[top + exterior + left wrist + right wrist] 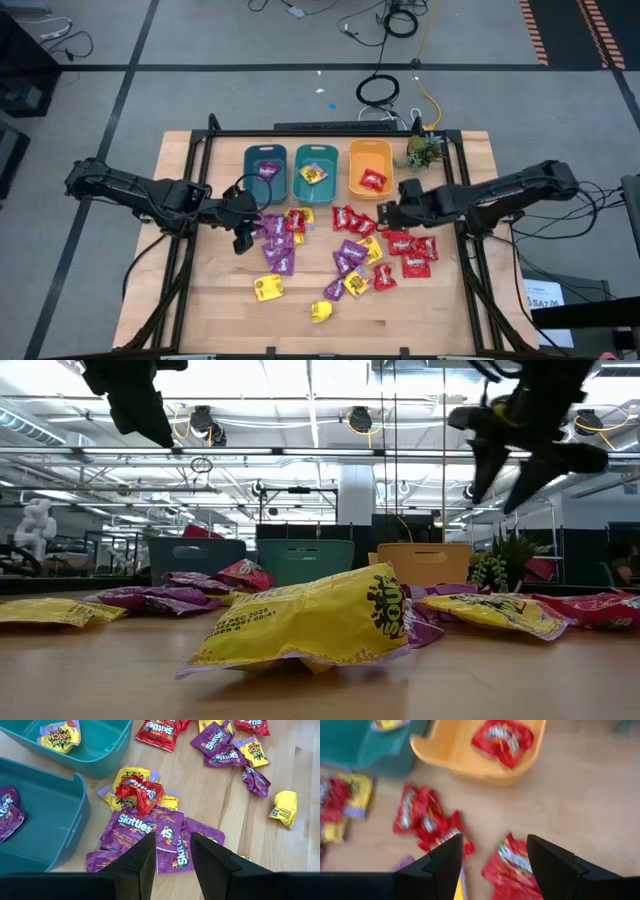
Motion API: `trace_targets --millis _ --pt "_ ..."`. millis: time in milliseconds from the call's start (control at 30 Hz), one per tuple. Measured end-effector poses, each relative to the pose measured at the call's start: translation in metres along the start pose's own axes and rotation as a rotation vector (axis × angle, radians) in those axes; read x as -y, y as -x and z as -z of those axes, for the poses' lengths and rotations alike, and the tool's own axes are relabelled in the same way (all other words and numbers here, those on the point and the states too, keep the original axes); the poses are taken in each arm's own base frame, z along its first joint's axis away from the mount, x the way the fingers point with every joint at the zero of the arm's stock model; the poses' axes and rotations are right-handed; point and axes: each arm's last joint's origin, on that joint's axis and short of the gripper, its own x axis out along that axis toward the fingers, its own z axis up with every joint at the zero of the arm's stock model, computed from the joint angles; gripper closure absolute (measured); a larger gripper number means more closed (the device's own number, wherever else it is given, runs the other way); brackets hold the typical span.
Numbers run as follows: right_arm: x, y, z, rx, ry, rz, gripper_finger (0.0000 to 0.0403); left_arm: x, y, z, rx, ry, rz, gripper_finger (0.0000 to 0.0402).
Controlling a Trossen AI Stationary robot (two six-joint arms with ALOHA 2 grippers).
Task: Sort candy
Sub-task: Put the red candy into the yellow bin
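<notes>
Candy packets in purple, yellow and red lie scattered over the wooden table [200, 300]. At the far side stand three bins: a dark teal bin [265, 172] holding a purple packet, a teal bin [315, 172] holding a yellow one, and an orange bin [370, 168] holding a red one [502, 740]. My left gripper [172, 862] hangs open above a cluster of purple packets [145, 827], touching none. My right gripper [492, 865] hangs open above red packets [427, 822], just on the near side of the orange bin, with nothing between its fingers.
A small green plant [422, 150] stands to the right of the orange bin. A yellow packet [320, 615] lies closest to the table's near edge. Bare wood shows along the near edge and at the left of the table. Both grippers hang well above the tabletop [508, 485].
</notes>
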Motion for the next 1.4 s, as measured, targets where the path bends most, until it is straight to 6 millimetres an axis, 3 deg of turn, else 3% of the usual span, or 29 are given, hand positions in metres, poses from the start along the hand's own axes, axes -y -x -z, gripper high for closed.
trace_targets --millis 333,633,800,1000,1233,1400 --pt "0.028 -0.035 0.029 -0.136 0.222 0.024 0.0193 0.001 0.000 -0.002 0.016 0.004 0.009 0.0272" --pt "0.051 -0.082 0.053 -0.133 0.271 -0.030 0.0193 0.001 0.000 -0.002 0.016 0.004 0.009 0.0272" --pt "0.061 -0.093 0.059 -0.130 0.317 0.000 0.0231 0.002 0.000 -0.004 0.036 0.011 0.022 0.0272" --pt "0.058 -0.082 0.055 -0.191 0.460 -0.023 0.0376 0.004 0.000 -0.006 0.055 0.018 0.060 0.0272" --pt "0.049 -0.042 0.036 -0.214 0.553 -0.003 0.0382 0.006 0.001 -0.010 0.086 0.139 0.086 0.0272" --pt "0.039 -0.001 0.013 -0.119 0.616 -0.046 0.0393 0.006 0.001 -0.009 0.063 0.460 0.091 0.0272"
